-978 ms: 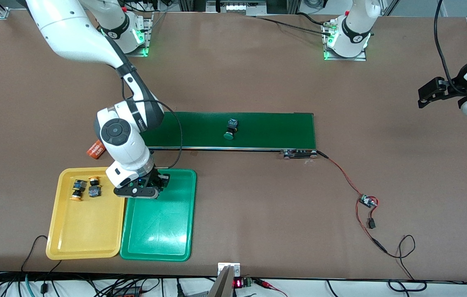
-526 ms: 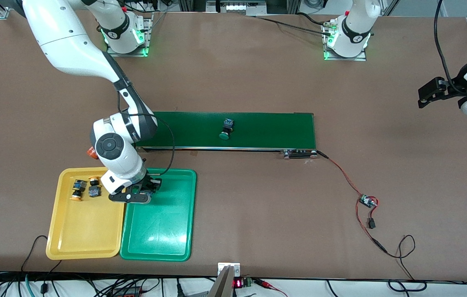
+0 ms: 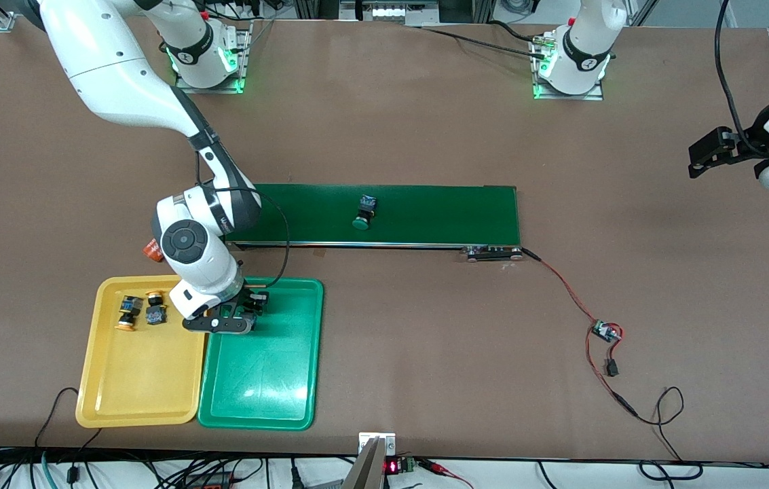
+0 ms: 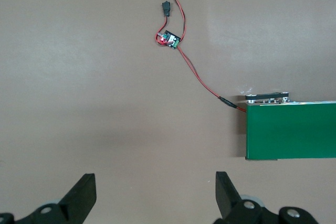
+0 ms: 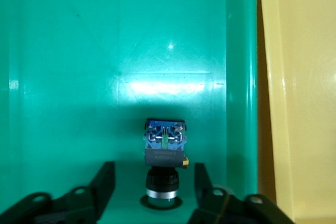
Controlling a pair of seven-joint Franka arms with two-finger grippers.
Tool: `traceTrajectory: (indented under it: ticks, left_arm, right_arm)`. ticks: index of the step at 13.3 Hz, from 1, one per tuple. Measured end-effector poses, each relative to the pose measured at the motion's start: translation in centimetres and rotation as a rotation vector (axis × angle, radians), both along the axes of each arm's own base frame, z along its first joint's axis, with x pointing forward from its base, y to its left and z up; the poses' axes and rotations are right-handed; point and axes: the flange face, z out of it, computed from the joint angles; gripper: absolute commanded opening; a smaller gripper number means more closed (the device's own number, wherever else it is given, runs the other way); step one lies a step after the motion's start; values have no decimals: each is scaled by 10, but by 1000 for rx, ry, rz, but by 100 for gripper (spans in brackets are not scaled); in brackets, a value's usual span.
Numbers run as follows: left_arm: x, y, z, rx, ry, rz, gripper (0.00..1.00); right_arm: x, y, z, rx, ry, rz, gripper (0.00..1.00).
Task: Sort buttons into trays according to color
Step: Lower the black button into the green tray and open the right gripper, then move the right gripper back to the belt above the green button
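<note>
Our right pincer (image 5: pixel 155 182) low in green tray (image 3: pixel 289 401), fingers apart beside green-cap button (image 5: pixel 164 153), not squeezing. We lift straight up, no bump. Left pincer (image 4: pixel 155 192) waits wide apart over bare desk (image 3: pixel 425 339). We count: two yellow-cap buttons (image 3: pixel 141 311) in yellow tray (image 3: pixel 133 394); two green-cap buttons, one on conveyor belt (image 3: pixel 362 212); two trays.

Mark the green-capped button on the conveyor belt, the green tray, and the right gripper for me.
green-capped button (image 3: pixel 362 213): front view, on its body and cap.
green tray (image 3: pixel 258 401): front view, bare floor.
right gripper (image 5: pixel 152 182): right wrist view, midway between fingertips, jaws apart.
</note>
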Motion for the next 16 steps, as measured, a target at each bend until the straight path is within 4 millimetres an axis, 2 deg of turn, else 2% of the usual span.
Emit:
traceTrajectory:
  ticks: [4, 6, 7, 12, 14, 16]
  left_arm:
    - [0, 0, 0, 0, 0, 0, 100]
    - [0, 0, 0, 0, 0, 0, 100]
    - [0, 0, 0, 0, 0, 0, 100]
    - [0, 0, 0, 0, 0, 0, 100]
    - [0, 0, 0, 0, 0, 0, 100]
    - [0, 0, 0, 0, 0, 0, 100]
  right_arm:
    - [-9, 3, 7, -1, 6, 4, 100]
    - [-29, 5, 18, -3, 22, -11, 100]
    - [-44, 13, 23, 3, 35, -23, 100]
    - [-134, 92, 52, 68, 79, -123, 100]
    - [-159, 117, 60, 84, 94, -167, 100]
    - [-171, 131, 63, 92, 105, -193, 100]
